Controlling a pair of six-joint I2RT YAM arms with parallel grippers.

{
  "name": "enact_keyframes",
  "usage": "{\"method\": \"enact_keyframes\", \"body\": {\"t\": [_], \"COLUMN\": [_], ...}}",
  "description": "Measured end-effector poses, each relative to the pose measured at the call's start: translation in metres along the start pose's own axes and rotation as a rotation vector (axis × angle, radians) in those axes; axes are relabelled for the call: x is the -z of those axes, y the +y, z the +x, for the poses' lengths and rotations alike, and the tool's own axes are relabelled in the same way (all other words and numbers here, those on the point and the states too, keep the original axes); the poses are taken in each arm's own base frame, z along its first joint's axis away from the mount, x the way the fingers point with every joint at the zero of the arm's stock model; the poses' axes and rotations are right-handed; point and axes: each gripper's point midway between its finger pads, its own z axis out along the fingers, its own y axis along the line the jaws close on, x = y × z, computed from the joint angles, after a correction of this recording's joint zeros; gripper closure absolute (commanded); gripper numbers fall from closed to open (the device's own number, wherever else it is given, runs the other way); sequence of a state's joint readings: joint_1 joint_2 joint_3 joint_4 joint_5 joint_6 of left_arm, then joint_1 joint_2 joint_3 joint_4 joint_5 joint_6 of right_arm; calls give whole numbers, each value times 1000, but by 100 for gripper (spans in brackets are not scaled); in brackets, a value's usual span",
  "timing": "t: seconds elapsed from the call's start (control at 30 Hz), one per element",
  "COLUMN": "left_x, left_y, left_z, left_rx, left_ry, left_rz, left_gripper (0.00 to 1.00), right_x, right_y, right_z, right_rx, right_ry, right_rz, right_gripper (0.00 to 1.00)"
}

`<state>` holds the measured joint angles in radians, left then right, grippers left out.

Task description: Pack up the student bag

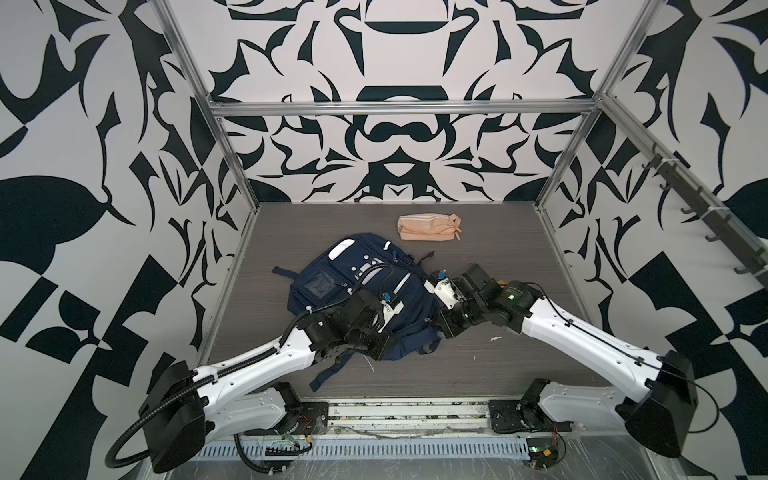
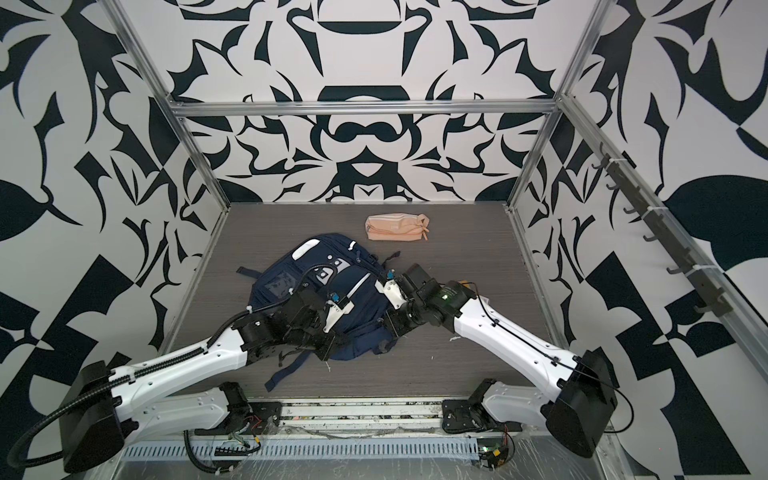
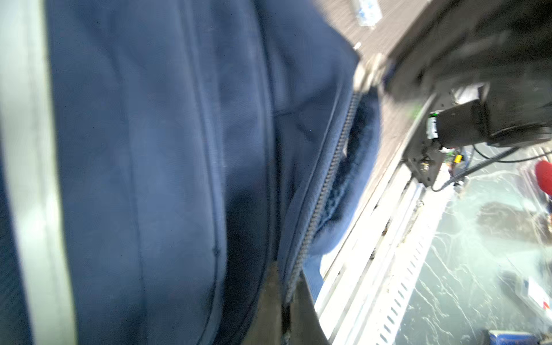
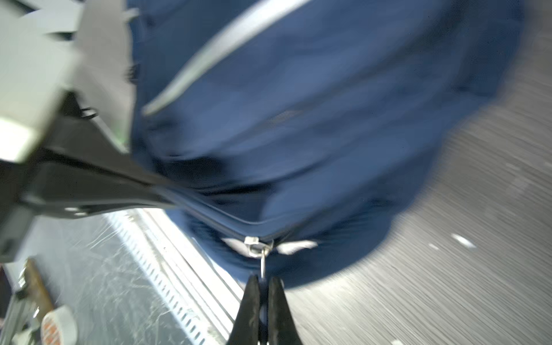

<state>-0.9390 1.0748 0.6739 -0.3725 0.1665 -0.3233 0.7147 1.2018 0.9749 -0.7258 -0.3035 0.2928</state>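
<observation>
grey wood-grain table (image 1: 498,332) inside black-and-white patterned walls (image 1: 395,145); the student bag (image 1: 332,282) lies flat near its middle, the peach pouch (image 1: 428,227) well apart behind it. step in hand, i judge: unzipping the bag. the right gripper (image 4: 263,283) is clenched on the zip pull (image 4: 263,265); the left gripper (image 3: 283,304) pinches the bag's fabric beside the zip (image 3: 325,185). next calls for a steady pull along the zip while the left braces.
</observation>
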Motion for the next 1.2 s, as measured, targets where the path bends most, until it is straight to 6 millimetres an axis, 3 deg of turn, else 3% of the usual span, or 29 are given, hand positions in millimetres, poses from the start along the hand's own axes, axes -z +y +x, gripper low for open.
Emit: {"method": "enact_keyframes", "body": {"t": [0.17,0.4,0.5,0.6,0.73,0.77,0.8,1.03,1.2], "left_x": [11,33,48,60,59,57,56,47,24], "left_y": [4,7,10,9,6,6,5,-8,-15], "left_z": [7,6,12,17,26,27,25,-10,-27], "left_rx": [40,113,139,155,172,174,172,110,91], "left_ry": [-29,-97,-126,-150,-96,-77,-68,-48,-45], "left_rz": [-19,-49,-58,-52,-36,-35,-36,-14,29], "left_gripper": [100,100,100,100,52,42,38,35,35], "right_x": [6,6,6,6,7,5,2,-28,-35], "right_y": [-20,-54,-59,-51,-39,-34,-30,9,19], "right_z": [-5,-33,-43,-48,-49,-47,-45,-23,-12], "right_rx": [-43,-117,-83,-20,47,61,70,99,39], "right_ry": [-8,-44,-76,-106,-124,-118,-109,-66,-107], "right_rz": [77,151,135,78,6,-12,-25,-88,-111], "right_gripper": [100,100,100,100,100,100,100,100,100]}}
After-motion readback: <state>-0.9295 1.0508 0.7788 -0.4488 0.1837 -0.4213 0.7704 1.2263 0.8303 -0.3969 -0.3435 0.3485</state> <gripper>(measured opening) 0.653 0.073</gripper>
